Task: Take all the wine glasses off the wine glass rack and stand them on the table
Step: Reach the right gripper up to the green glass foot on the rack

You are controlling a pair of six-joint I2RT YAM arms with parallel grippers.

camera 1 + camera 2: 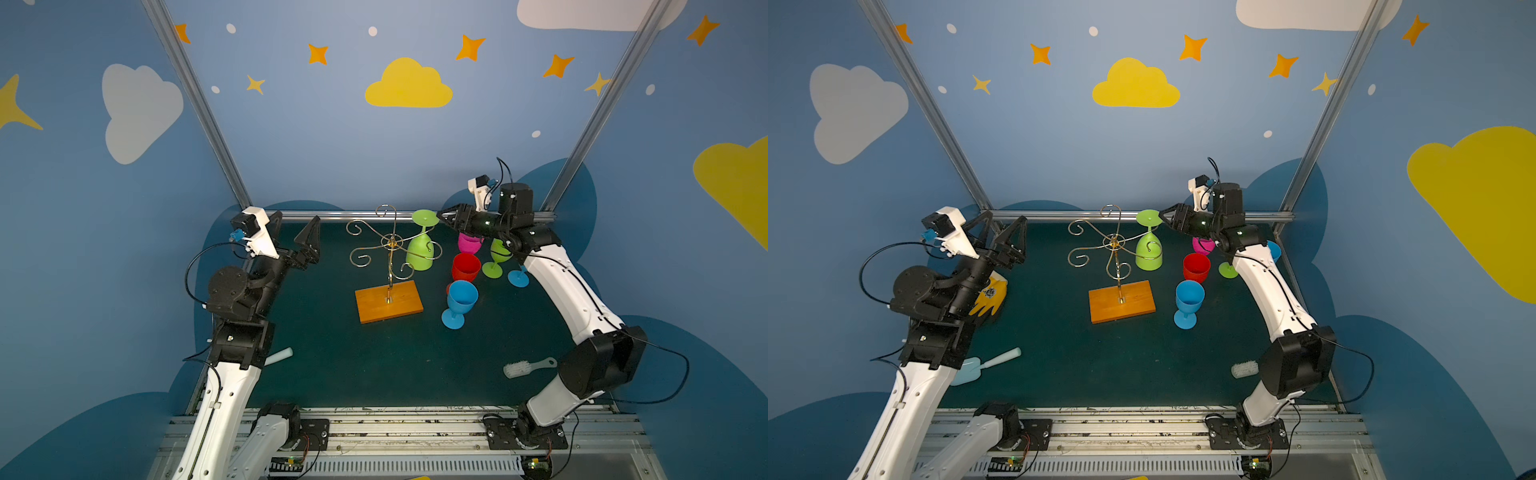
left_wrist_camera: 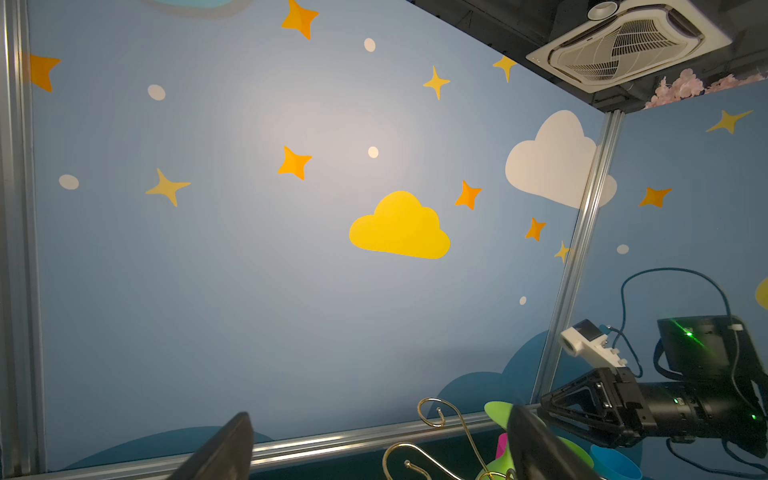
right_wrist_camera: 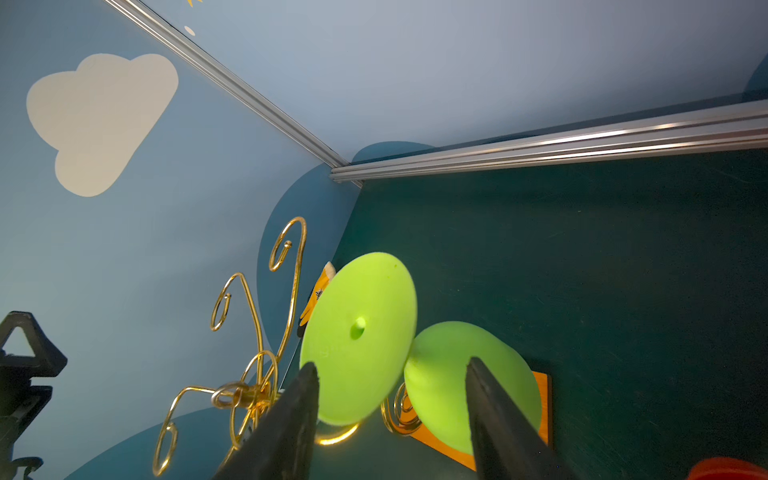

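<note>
While the wine glass (image 1: 420, 253) hangs inverted at 3 o'clock of the wine glass rack (image 1: 386, 307), the right claw (image 1: 439, 217) is seen spread, empty, beside its foot; the stem is best pinched, then slid outward; left claw (image 1: 298, 217): spread, idle.

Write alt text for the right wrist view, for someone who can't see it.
A lime-green wine glass hangs upside down on the gold wire rack, its round foot facing the camera, right in front of the open right gripper. The rack's orange base and a dark green mat lie behind.
</note>
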